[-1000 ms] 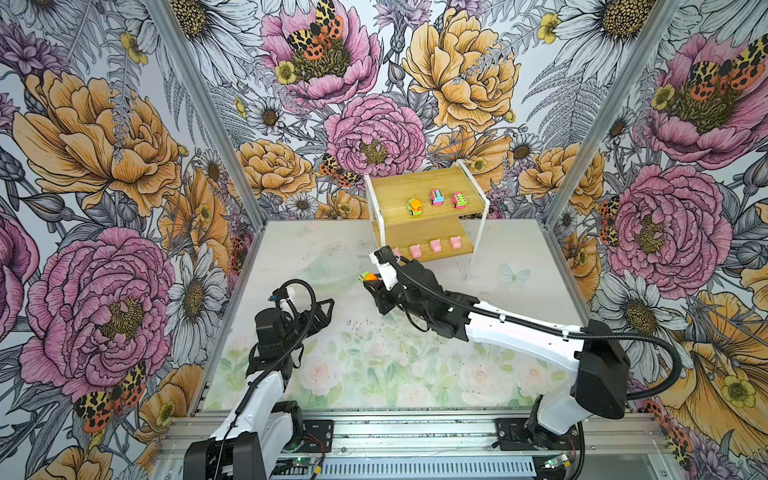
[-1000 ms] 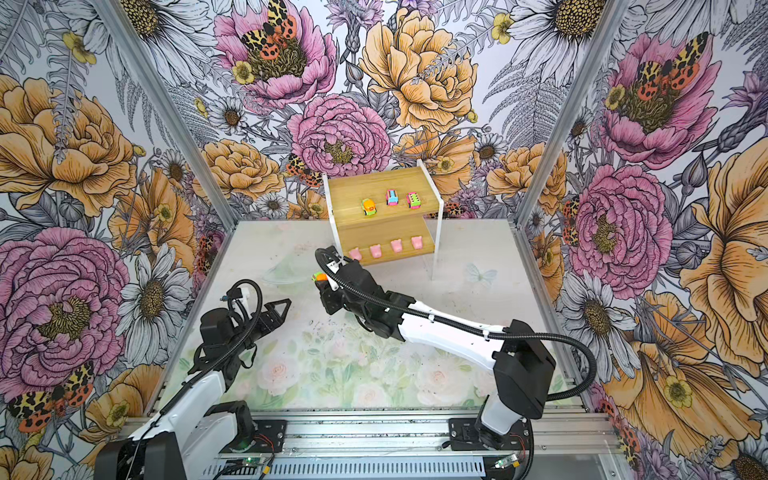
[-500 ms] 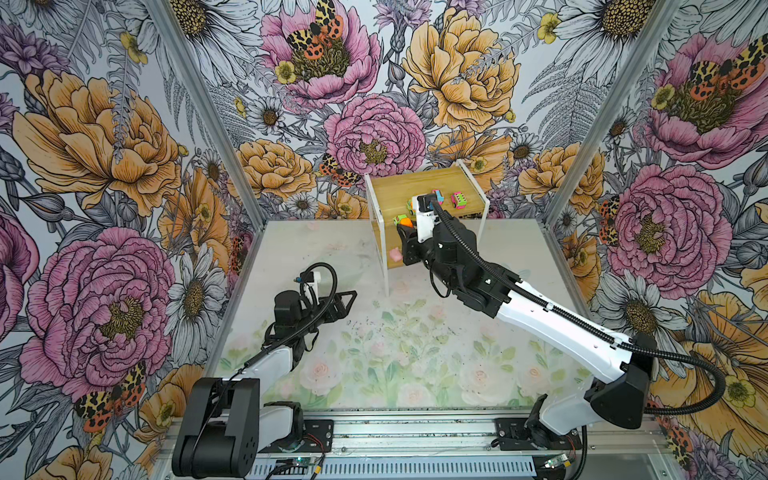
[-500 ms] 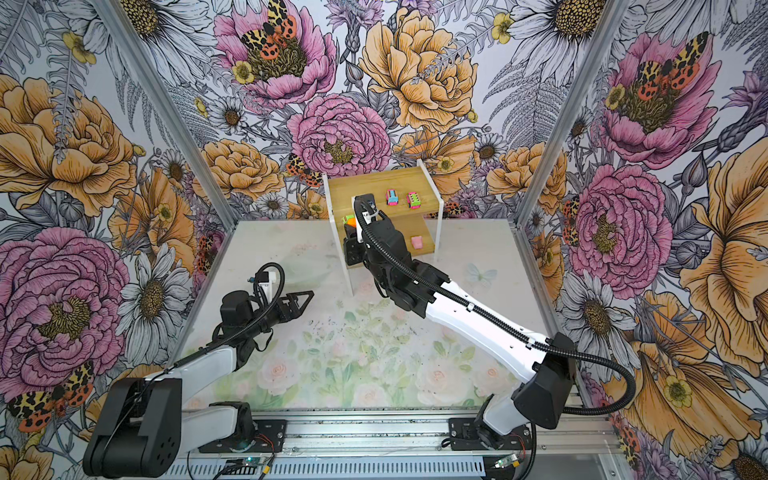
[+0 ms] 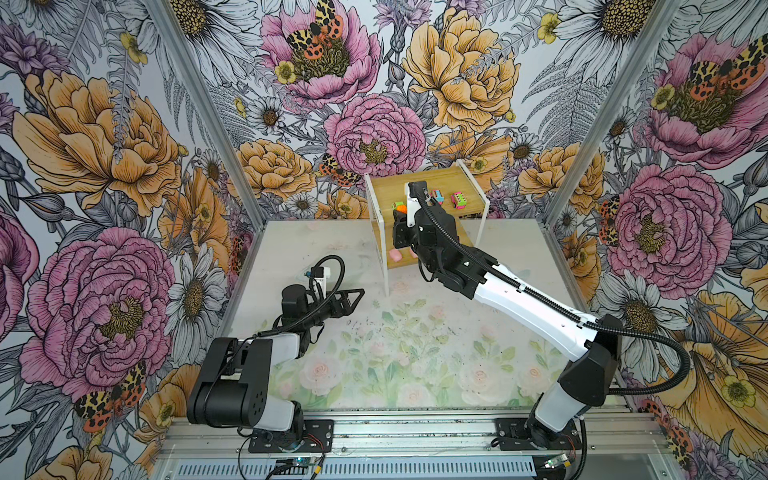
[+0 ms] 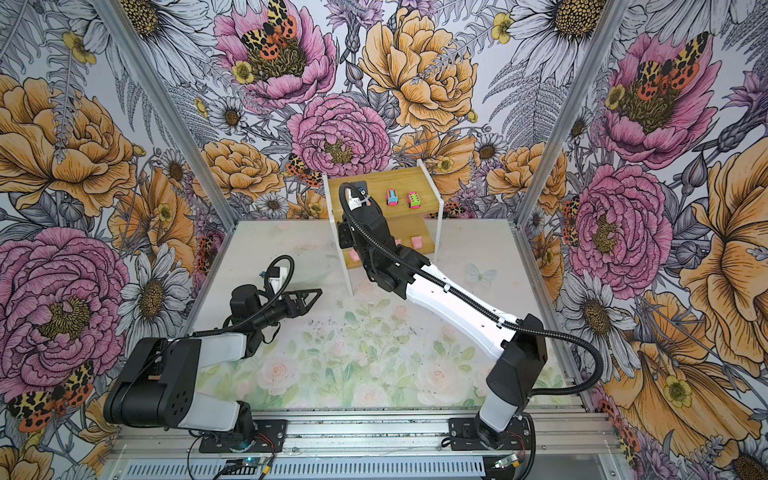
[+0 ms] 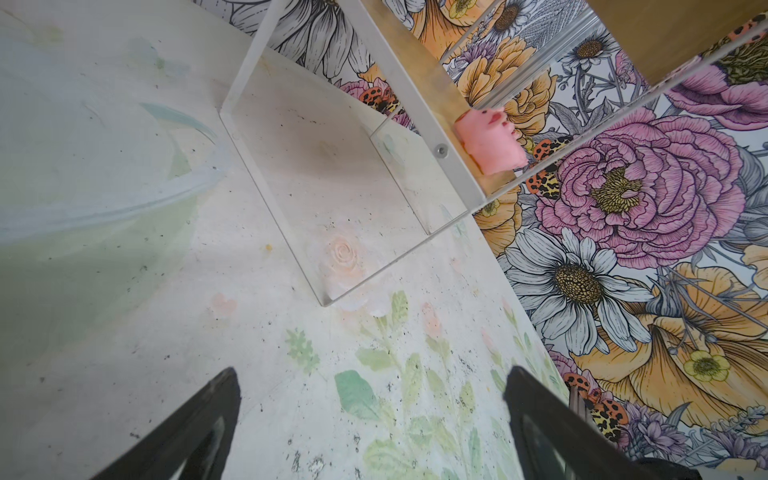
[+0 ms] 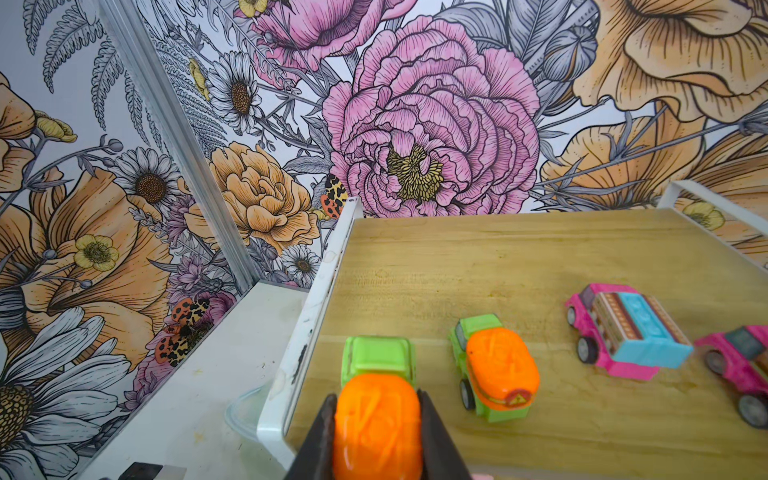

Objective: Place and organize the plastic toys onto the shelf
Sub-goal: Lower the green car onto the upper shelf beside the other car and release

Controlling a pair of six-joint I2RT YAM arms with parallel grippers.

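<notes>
The right hand, low over the bench before the shelf a second ago, has risen to the left front edge of the top board, carrying the orange-and-green car clamped in its fingers. The left arm has swung forward. The left hand has advanced toward the shelf.

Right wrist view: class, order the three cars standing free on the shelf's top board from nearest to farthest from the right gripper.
1. Free orange-and-green car, right beside the right gripper and the held car.
2. Turquoise-topped pink car, mid-row.
3. Second pink car, row's far end, partly cut off.
</notes>
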